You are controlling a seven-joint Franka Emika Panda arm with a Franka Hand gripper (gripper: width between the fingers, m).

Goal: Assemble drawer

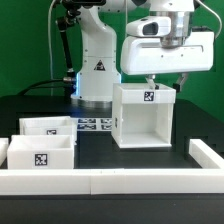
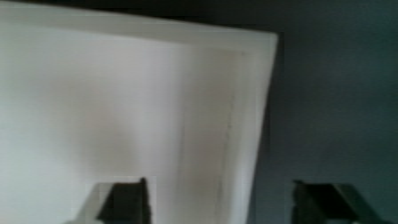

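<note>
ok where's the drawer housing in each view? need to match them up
Exterior view: the housing stands right of centre, open front toward the camera, directly under the claw.
Wrist view: the housing is the blurred white panel filling most of the frame, seen close up.
Shared landmark: the open claw, which straddles the housing's edge in the wrist view.

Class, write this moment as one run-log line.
pincer: open, over large white boxy plastic housing | two small white open-top trays: exterior view's left, apart from housing
</note>
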